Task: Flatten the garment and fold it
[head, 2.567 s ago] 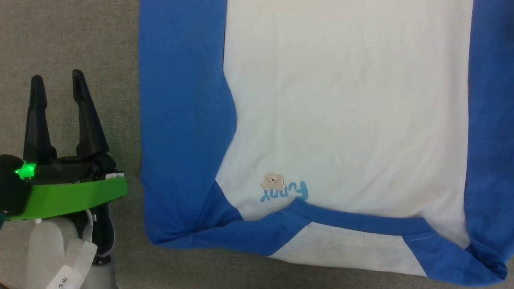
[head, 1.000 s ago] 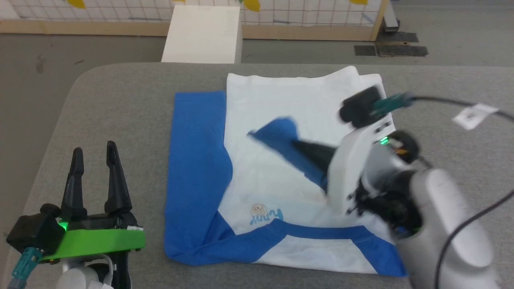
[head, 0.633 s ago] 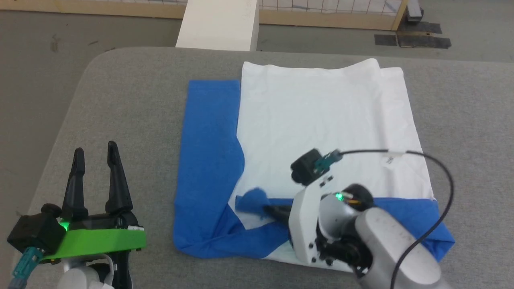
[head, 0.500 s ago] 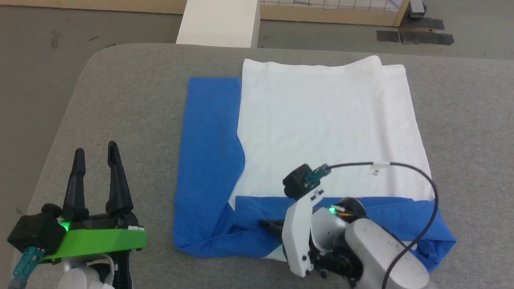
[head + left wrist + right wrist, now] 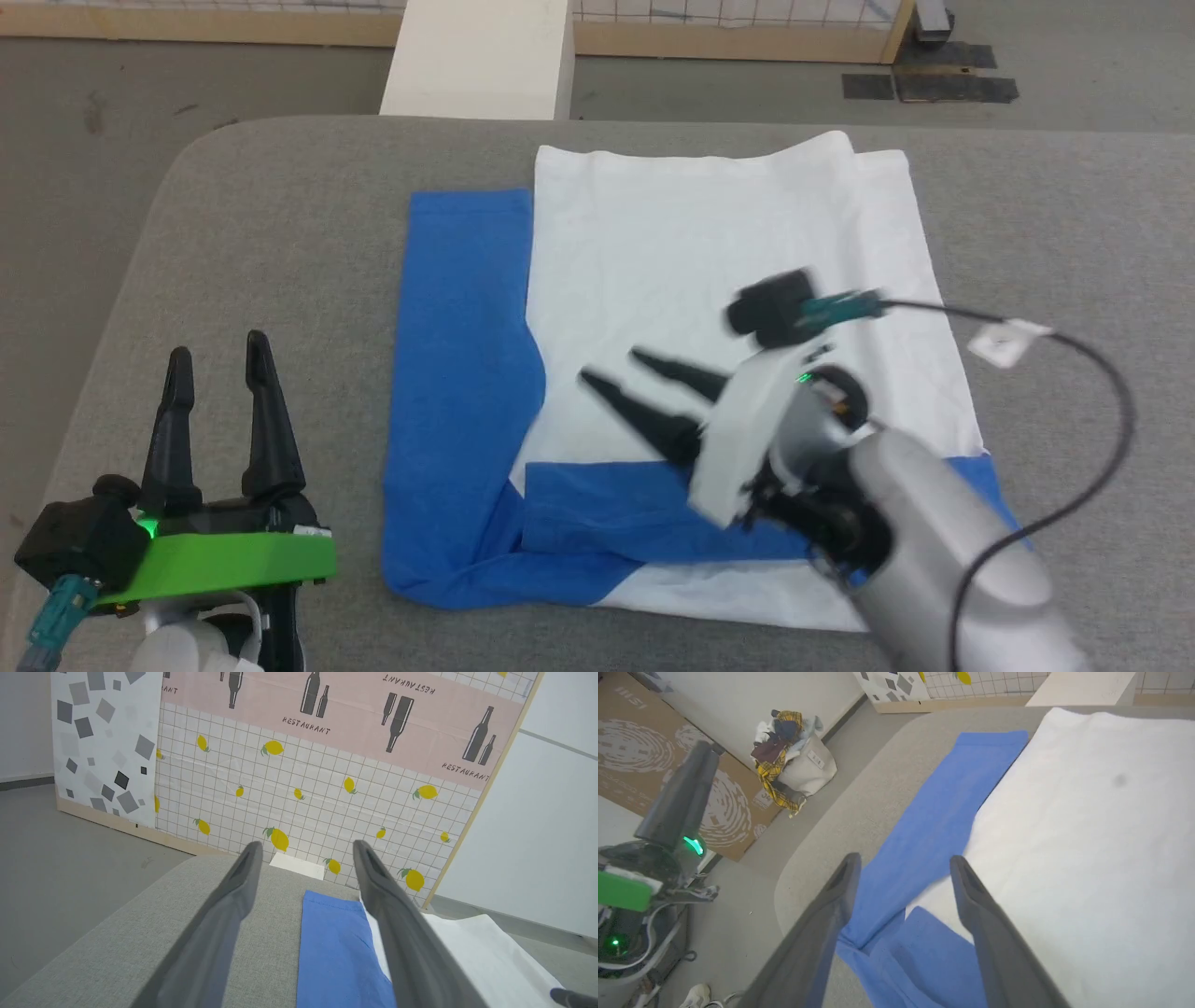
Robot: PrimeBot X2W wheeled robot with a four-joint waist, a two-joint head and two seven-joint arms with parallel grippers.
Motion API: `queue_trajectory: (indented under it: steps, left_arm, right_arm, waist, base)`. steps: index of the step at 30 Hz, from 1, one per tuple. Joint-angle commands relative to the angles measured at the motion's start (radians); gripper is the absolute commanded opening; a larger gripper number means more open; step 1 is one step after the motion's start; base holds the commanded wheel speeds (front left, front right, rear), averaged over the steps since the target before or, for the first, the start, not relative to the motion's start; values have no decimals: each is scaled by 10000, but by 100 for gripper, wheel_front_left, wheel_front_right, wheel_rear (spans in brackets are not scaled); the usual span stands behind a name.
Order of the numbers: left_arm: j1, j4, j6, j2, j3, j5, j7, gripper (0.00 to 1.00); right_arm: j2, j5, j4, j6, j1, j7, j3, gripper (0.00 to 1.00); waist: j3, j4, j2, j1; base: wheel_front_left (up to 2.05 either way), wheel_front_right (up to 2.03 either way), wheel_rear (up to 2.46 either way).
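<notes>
The garment (image 5: 719,243) lies flat on the grey table (image 5: 261,243), white body in the middle. One blue sleeve (image 5: 462,355) runs straight down its left side. The other blue sleeve (image 5: 607,509) lies folded across the near part, over the white. My right gripper (image 5: 611,366) hovers open above the white body, just beyond that sleeve, with nothing between its fingers. In the right wrist view the gripper (image 5: 904,857) points over the garment (image 5: 1064,835). My left gripper (image 5: 218,347) stands open over bare table, left of the garment. In the left wrist view, the gripper (image 5: 307,844) is open.
A white box (image 5: 481,61) stands on the floor just past the table's far edge. A patterned wall panel (image 5: 327,765) stands behind it. A bag heaped with clothes (image 5: 794,760) and a cardboard box (image 5: 635,751) sit on the floor off the table's left side.
My right gripper carried the blue sleeve down across the garment's near part, let it go, opened and lifted away. The left gripper rose and moved a little. The camera shifted.
</notes>
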Motion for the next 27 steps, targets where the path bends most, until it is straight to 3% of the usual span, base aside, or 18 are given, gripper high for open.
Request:
queue_trajectory:
  steps: [1, 8, 14, 18, 22, 27]
  left_arm:
    - [101, 17, -7, -24, 34, 62, -45, 100]
    - [246, 151, -30, -24, -82, 147, -45, 100]
    - [216, 257, -12, -24, -106, 84, -45, 100]
    - [-186, 724, -17, 1, -214, 80, -4, 100]
    - [-1588, 1441, 68, 173, -177, -134, 505, 100]
    - [-3995, 2911, 174, 761, -260, -365, 2210, 100]
  right_arm:
    - [-213, 52, -293, -13, -77, -297, -497, 100]
    - [-805, -461, -1364, -13, 861, -1079, -3872, 100]
    - [-491, -944, -2207, -13, 1887, -900, -6274, 100]
    - [-182, -1162, -2821, -13, 2260, -643, -7198, 100]
    - [53, -1230, -3387, -13, 2373, -447, -7812, 100]
    - [195, -1207, -3894, -13, 2196, -381, -8058, 100]
  waist:
    - [-147, -185, 0, 1]
    - [-307, -519, 0, 1]
    - [-36, -808, 0, 1]
    - [359, -928, 0, 1]
    - [950, -1033, 0, 1]
    - [1872, -1339, 0, 1]
  base:
    - [0, 0, 0]
    - [0, 0, 0]
    - [0, 0, 0]
    - [0, 0, 0]
    - [0, 0, 0]
    - [0, 0, 0]
